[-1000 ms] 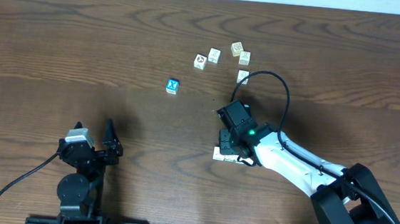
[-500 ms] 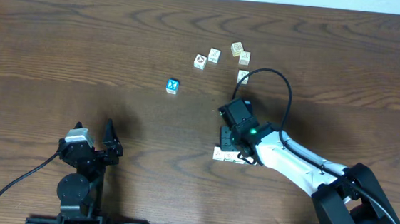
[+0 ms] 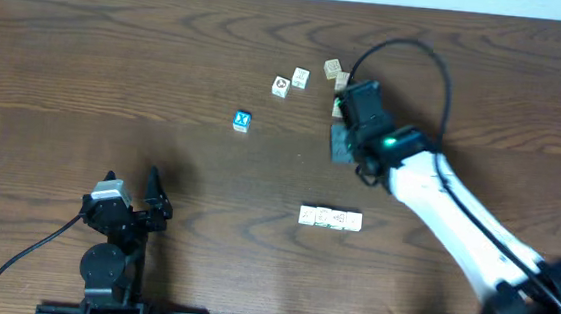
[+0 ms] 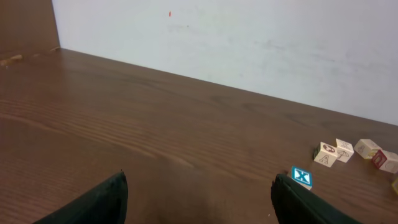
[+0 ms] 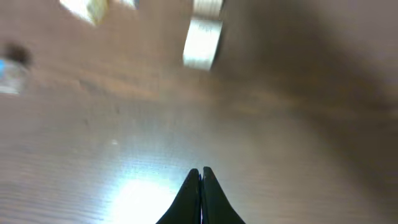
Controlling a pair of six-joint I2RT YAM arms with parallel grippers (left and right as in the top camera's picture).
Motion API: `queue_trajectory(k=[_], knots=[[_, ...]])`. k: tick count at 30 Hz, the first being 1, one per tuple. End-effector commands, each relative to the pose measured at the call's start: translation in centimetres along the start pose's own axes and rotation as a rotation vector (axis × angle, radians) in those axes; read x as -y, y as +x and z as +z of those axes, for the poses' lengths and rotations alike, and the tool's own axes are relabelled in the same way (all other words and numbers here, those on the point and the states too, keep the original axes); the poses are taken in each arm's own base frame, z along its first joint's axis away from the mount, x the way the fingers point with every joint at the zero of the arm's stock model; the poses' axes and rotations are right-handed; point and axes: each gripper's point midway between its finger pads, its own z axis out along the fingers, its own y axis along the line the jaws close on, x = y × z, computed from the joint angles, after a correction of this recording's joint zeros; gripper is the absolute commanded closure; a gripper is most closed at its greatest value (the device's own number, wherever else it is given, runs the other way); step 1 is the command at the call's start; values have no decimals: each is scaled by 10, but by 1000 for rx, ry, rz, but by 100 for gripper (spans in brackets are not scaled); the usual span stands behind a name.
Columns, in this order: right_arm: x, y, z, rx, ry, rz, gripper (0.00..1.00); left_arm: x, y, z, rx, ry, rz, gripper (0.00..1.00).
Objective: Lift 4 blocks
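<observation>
Ground: bench, a flat slab of dark brown wood with long wavy grain and a slight sheen.

Near left edge: left gripper, black, with blunt wedge-shaped fingers. Its jaws stood spread wide with nothing between them, well apart from every cube.

Near, right of centre: row of four blocks, small cream wooden cubes with faint pale print. They lay side by side in one straight line, faces touching, and nothing gripped them.

Middle: right gripper, with slim black tapered fingers. Its jaws were pressed fully together and held nothing, over bare bench beyond the row. A blurred cream block lay ahead of the tips.

Middle, to the left: blue-faced cube, with a white letter on bright blue, standing alone.

Far: red-marked cube, cream, just beside a cream letter cube. To their right lay a skewed cream cube and a half-hidden cube, partly under the right arm.

Farthest: wall, plain matte white, meeting the bench's back edge.
</observation>
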Motion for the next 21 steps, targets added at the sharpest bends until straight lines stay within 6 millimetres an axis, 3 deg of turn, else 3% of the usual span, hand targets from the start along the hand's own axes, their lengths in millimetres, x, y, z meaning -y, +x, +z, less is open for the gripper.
queue_trajectory(k=[1,5,8,11,15,18,21], knots=[[23,-63,-78,249,51,-71,99,-7,17,1,-52,-31,7,26],[36,-76,-151,401,24,-50,99,-7,17,1,-52,-31,7,26],[54,-63,-202,473,20,-26,99,-7,17,1,-52,-31,7,26],[79,-41,-240,514,54,12,99,-7,17,1,-52,-31,7,26],[109,1,-264,488,108,79,99,-7,17,1,-52,-31,7,26],[125,39,-269,415,122,156,99,-7,17,1,-52,-31,7,26],[130,57,-266,367,134,174,99,-7,17,1,-52,-31,7,26]])
